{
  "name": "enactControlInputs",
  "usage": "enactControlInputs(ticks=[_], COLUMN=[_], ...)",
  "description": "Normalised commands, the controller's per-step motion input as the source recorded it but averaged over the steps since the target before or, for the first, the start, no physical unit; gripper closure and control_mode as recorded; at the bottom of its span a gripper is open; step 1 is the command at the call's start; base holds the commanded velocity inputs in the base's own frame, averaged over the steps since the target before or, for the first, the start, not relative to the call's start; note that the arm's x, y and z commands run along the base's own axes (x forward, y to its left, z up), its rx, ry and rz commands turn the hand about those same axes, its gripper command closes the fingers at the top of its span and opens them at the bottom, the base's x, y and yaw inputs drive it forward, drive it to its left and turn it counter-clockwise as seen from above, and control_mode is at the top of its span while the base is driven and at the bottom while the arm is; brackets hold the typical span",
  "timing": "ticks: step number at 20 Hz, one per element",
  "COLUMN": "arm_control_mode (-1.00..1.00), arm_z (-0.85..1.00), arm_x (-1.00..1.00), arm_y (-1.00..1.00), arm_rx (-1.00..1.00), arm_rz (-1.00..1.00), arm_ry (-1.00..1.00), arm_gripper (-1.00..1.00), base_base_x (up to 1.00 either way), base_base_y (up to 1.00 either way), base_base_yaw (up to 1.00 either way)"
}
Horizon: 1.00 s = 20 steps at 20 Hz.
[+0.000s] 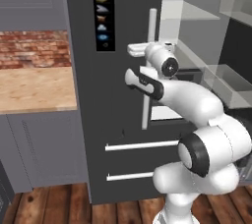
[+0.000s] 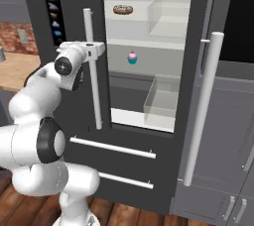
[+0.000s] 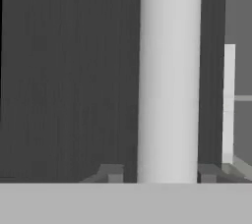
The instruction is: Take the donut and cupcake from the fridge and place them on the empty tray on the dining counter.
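- Two sweets wait inside the fridge [image 2: 34,2]: the donut [image 2: 122,9] on the top shelf, upper middle of the right base view, and the cupcake [image 2: 132,57] one shelf below.
- The gripper [image 2: 97,49] is open around the left door handle [image 2: 93,66], probably to pull that door open.
- No readable writing; the black panel [image 1: 103,9] carries only small icons.
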Motion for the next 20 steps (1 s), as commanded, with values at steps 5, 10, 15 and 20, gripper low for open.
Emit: enactControlInputs(ticks=[5,10,15,20], arm_control_mode=[-1.0,-1.0,-1.0,-1.0], arm_z=[0.08,-0.28,-0.33,-0.39], arm_x=[-0.99,-1.0,-1.0,-1.0], arm_y=[1.0,1.0,1.0,1.0], arm_rx=[0.0,0.01,0.07,0.14], arm_rz=[0.02,-0.01,-0.02,-0.01], arm_ry=[0.35,0.04,0.01,0.0], arm_gripper=[1.0,1.0,1.0,1.0], base_base_x=[0.0,0.0,0.0,0.0], base_base_y=[0.0,0.0,0.0,0.0], base_base_yaw=[0.0,0.0,0.0,0.0])
